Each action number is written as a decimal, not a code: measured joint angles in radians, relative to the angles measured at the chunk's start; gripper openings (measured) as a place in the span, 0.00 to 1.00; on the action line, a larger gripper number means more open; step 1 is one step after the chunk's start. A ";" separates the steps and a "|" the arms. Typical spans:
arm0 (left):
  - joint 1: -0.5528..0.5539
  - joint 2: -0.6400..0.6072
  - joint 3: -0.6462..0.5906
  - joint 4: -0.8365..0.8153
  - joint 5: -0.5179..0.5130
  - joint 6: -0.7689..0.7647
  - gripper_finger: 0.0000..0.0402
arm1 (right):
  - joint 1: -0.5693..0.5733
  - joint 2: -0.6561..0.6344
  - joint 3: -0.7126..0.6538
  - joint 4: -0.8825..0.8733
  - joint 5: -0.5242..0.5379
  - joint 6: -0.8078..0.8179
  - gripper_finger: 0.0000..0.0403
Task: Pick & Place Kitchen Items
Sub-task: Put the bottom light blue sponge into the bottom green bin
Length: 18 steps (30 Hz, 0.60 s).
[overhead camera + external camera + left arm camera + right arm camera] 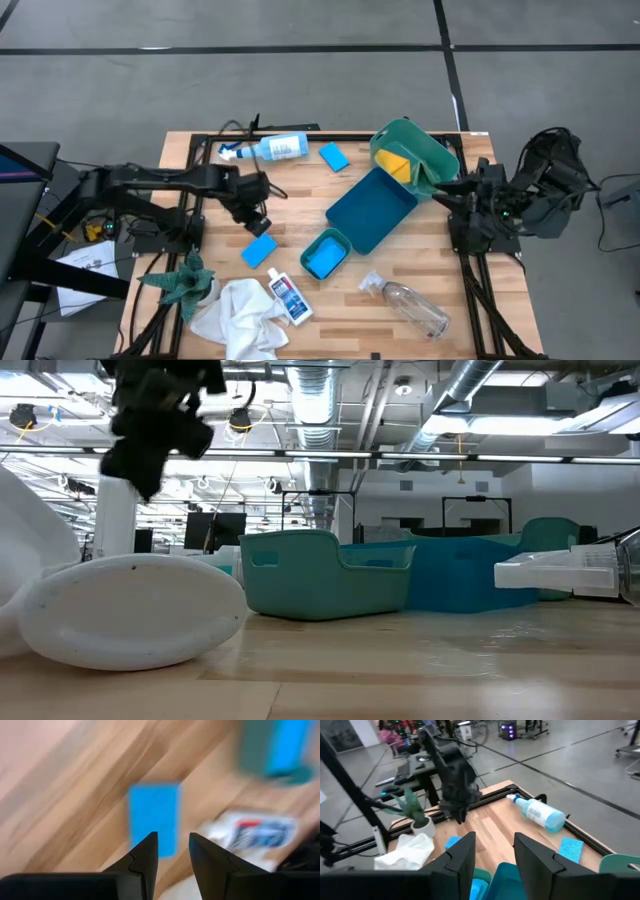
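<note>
Two hands show. Left hand (172,851) hovers released above a blue sponge (259,250) on the surface (300,190). Right hand (492,852), empty, fingers parted, waits at the surface's right edge.

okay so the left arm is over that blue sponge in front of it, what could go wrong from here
1. The left gripper hangs above the blue sponge with its fingers only narrowly apart; they may be too close to straddle it and could push it away.
2. The small white bottle lies just beside the sponge, so a skewed descent might knock it.
</note>
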 joint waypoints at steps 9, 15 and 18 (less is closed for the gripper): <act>-0.004 0.119 -0.025 -0.070 0.015 0.167 0.27 | 0.044 0.022 0.000 -0.001 0.053 0.041 0.31; 0.009 0.152 -0.065 -0.005 0.018 0.200 0.36 | 0.050 0.050 0.000 -0.001 0.085 0.094 0.31; 0.009 0.147 -0.098 0.023 0.018 0.203 0.43 | 0.050 0.064 0.000 0.002 0.093 0.116 0.31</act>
